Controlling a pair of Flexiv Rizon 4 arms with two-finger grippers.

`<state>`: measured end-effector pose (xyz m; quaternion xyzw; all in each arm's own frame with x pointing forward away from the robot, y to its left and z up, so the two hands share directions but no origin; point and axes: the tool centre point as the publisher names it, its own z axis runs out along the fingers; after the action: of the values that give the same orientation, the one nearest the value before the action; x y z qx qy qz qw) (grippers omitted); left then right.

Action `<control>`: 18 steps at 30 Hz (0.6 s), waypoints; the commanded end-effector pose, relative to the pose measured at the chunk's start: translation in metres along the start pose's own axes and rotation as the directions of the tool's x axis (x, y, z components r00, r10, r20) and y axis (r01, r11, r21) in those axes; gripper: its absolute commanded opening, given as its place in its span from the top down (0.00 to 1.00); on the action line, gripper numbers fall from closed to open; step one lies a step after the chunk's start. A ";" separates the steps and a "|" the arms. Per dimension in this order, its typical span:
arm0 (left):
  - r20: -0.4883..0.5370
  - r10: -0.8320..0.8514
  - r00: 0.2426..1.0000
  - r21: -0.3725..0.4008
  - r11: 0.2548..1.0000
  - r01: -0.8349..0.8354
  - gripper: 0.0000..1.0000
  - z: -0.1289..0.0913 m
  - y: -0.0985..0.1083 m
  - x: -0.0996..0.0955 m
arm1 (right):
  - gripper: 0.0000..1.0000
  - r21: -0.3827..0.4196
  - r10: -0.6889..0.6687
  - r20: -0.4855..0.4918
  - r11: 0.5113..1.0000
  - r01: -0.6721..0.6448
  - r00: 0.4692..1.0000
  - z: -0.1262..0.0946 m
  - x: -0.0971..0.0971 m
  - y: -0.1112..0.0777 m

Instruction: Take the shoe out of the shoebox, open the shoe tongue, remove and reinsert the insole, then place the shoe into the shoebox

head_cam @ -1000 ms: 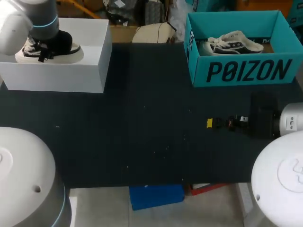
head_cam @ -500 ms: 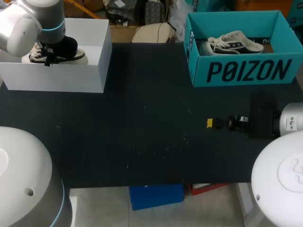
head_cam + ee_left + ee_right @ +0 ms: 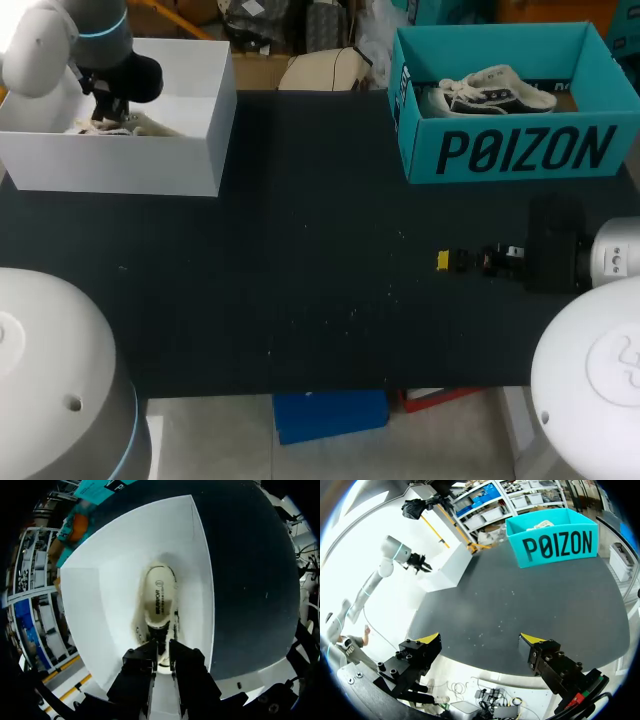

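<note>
Right gripper [image 3: 480, 639] hangs over the dark table [image 3: 320, 250], its fingers spread wide and holding nothing. Farther away, the left gripper [image 3: 161, 652] is down in the white shoebox [image 3: 150, 160], fingers almost together, pinching the near end of the shoe [image 3: 159, 597] inside it.

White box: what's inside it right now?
In the white box: one shoe, insole showing, its near end held by the left tool. The tool hides that end; the floor under the shoe is covered.
</note>
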<state>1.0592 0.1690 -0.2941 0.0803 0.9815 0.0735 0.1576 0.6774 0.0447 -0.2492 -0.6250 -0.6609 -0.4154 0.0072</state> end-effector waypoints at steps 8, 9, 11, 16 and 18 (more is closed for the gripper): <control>0.005 -0.083 0.997 0.099 0.992 0.082 0.65 -0.077 -0.020 0.018 | 0.00 0.008 0.003 -0.003 1.000 -0.003 1.000 -0.001 -0.001 0.001; -0.004 -0.093 0.996 0.100 0.991 0.093 0.60 -0.081 -0.025 0.018 | 0.00 0.008 0.003 -0.003 1.000 -0.003 1.000 -0.001 -0.001 0.001; -0.006 -0.095 0.996 0.108 0.990 0.095 0.51 -0.087 -0.036 0.019 | 0.00 0.008 0.003 -0.003 1.000 -0.003 1.000 -0.001 -0.001 0.001; -0.031 -0.093 0.995 0.152 0.984 0.097 0.27 -0.095 -0.069 0.025 | 0.00 0.008 0.003 -0.003 1.000 -0.003 1.000 -0.001 -0.001 0.001; -0.036 -0.093 0.995 0.151 0.984 0.097 0.30 -0.098 -0.085 0.028 | 0.00 0.008 0.003 -0.003 1.000 -0.003 1.000 -0.001 -0.001 0.001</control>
<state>0.9933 0.0940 -0.2244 0.0461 0.9890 -0.0196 0.1391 0.6774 0.0447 -0.2492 -0.6250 -0.6609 -0.4154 0.0072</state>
